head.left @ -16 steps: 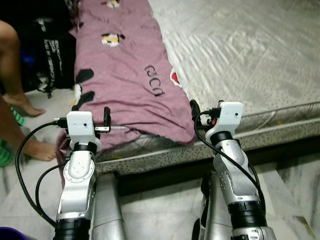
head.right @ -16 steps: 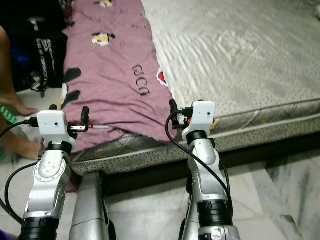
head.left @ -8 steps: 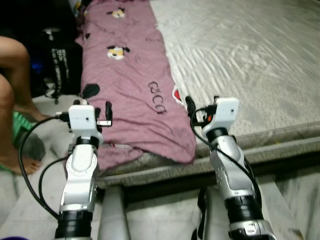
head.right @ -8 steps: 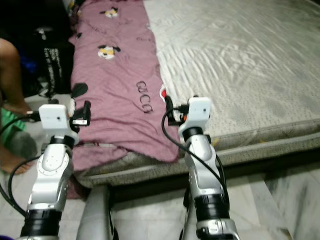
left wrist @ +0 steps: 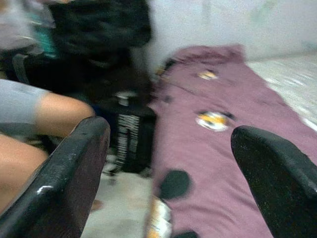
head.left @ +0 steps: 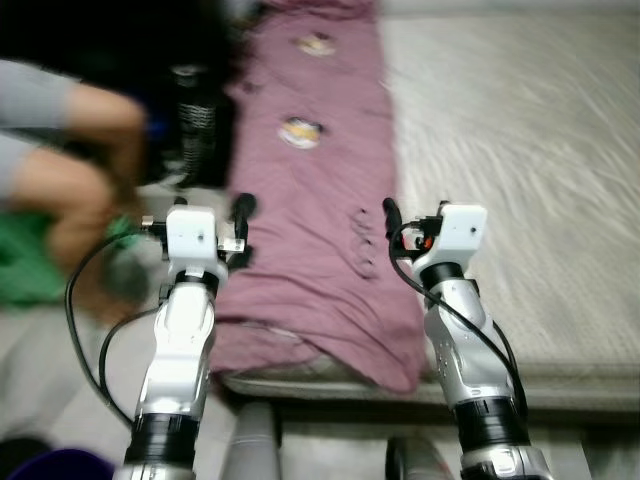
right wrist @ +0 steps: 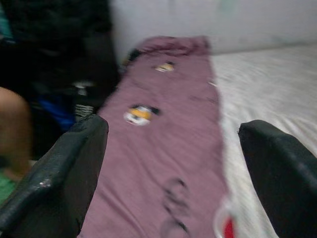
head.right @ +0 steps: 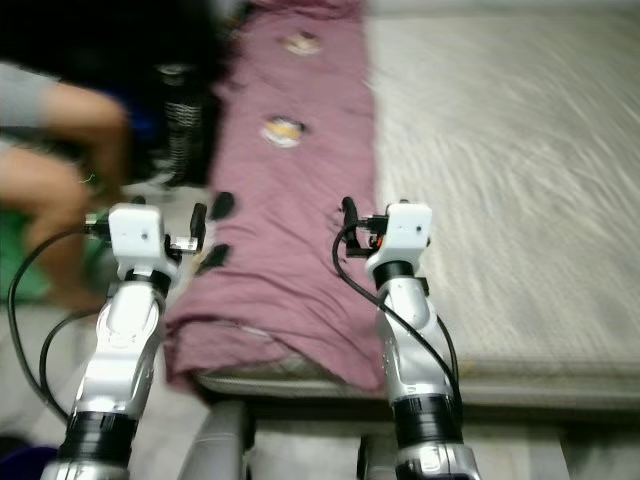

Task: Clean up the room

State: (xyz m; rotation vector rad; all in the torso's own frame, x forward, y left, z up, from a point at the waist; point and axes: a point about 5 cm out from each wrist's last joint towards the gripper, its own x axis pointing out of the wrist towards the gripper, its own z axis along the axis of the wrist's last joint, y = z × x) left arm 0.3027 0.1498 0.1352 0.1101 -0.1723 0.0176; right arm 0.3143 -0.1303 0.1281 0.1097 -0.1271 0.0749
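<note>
Over near edge of bed, we hold left gripper (left wrist: 168, 163) wide open, nothing in it; right gripper (right wrist: 171, 163) at our 3 o'clock, equally spread, empty. Mauve blanket (head.left: 320, 200) runs from 6 toward 12 o'clock between and ahead of both, draped on grey mattress (head.left: 520, 150). At 10 o'clock: person's bare legs (head.left: 70, 160), black bag (head.left: 195, 120). Head views blurred.
</note>
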